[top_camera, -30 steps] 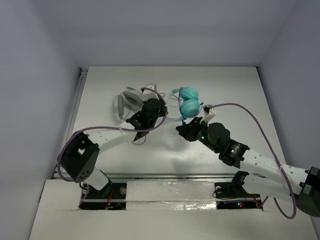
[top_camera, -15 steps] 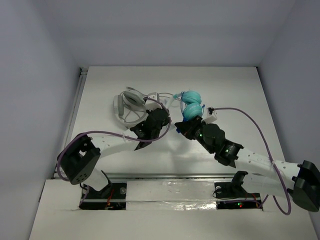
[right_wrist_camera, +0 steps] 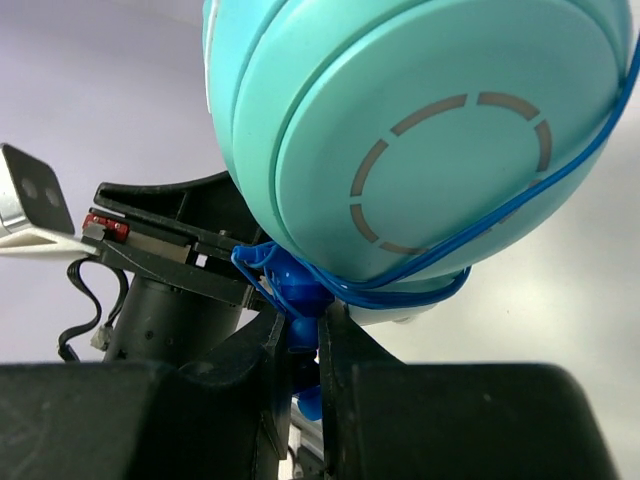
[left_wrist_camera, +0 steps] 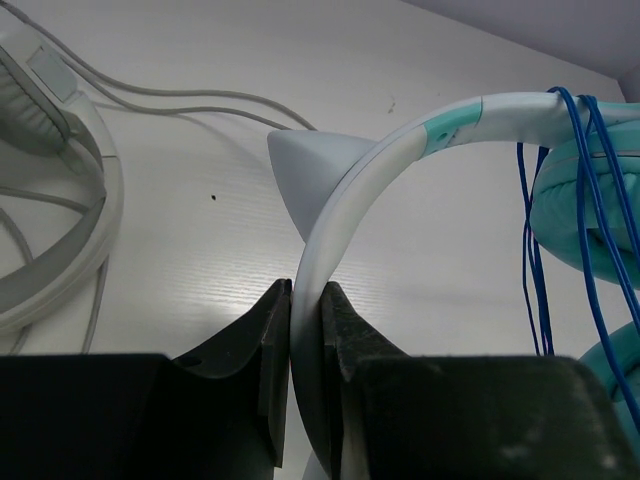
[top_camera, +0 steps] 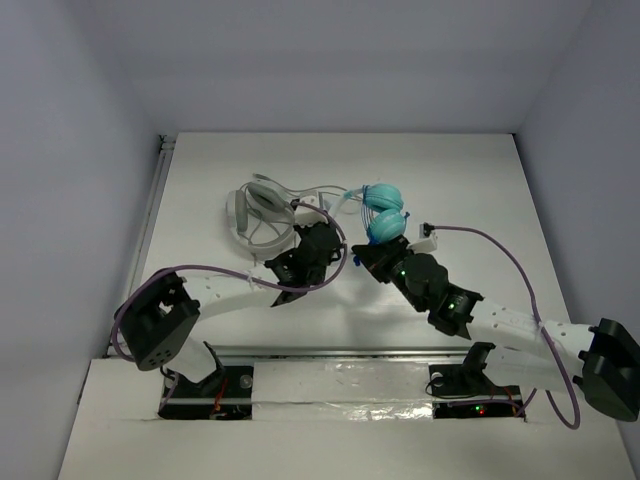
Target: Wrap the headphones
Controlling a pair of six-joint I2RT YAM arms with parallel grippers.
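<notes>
Looks mostly wrapped to me: the headphones [top_camera: 383,210] are mid counter [top_camera: 480,180] with the blue cord [left_wrist_camera: 590,230] looped round the cups, left pincer [left_wrist_camera: 305,300] clamped on the white headband [left_wrist_camera: 400,155], right pincer [right_wrist_camera: 300,335] pinching the cord's end, which just needs tucking

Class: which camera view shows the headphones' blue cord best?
Right wrist view: the cord loops round an ear cup, its end pinched by the right gripper. Left wrist shows hanging strands; the top view, barely a speck.
</notes>
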